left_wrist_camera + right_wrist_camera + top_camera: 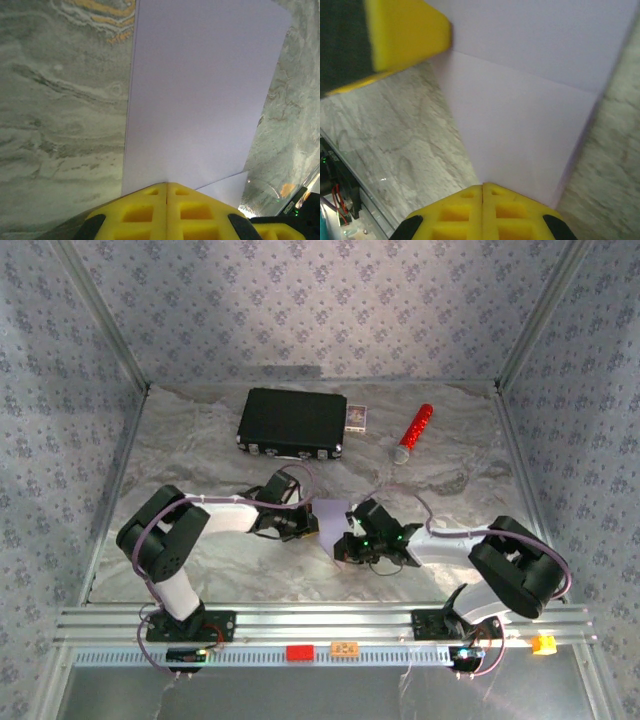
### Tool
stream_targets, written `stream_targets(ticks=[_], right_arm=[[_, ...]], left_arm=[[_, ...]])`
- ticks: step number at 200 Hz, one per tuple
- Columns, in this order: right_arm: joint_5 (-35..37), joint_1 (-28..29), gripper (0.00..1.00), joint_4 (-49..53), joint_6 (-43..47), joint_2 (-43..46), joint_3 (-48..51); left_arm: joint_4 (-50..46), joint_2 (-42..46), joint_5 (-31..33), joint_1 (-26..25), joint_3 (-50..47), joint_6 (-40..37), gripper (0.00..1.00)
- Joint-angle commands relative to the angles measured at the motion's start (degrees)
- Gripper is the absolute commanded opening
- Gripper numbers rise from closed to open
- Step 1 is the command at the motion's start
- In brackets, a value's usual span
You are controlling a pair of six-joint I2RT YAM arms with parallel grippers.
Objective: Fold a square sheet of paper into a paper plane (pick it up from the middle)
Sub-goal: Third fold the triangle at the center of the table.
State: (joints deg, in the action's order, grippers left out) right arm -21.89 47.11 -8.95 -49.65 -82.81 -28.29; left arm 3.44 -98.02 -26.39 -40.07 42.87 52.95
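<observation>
Working over the marbled table [200,450], the fold should go best if both arms hold the square sheet of paper [200,100] taut and move together, so its edges meet squarely before any crease is pressed. The sheet spreads straight ahead of the left gripper [166,186] and the right gripper [483,187], each clamped on its near edge. It is pale lilac, plain and smooth, with one straight fold line across it ahead of the right fingertips
</observation>
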Motion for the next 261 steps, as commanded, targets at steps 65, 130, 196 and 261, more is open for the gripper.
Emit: stream_targets(ticks=[65,130,196,261], right_arm=[[-1.3,-0.4,0.02,-3.1,1.2,-10.9,-10.1],[-1.5,0.4,0.02,-2.3,0.8,-9.6,-4.0],[-0.2,1.3,0.05,3.0,1.5,-1.1,0.9],[-0.9,0.7,0.06,3.1,3.5,-2.5,-7.3]], left_arm=[[-3.1,-1.3,1.1,0.2,-1.5,-1.4,0.00],[-4.1,-1.5,2.5,0.1,-1.6,-1.5,0.00],[-4.1,-2.4,2.3,0.1,-1.7,-1.4,0.00],[-3.8,-2.3,1.9,0.2,-1.7,-1.4,0.00]])
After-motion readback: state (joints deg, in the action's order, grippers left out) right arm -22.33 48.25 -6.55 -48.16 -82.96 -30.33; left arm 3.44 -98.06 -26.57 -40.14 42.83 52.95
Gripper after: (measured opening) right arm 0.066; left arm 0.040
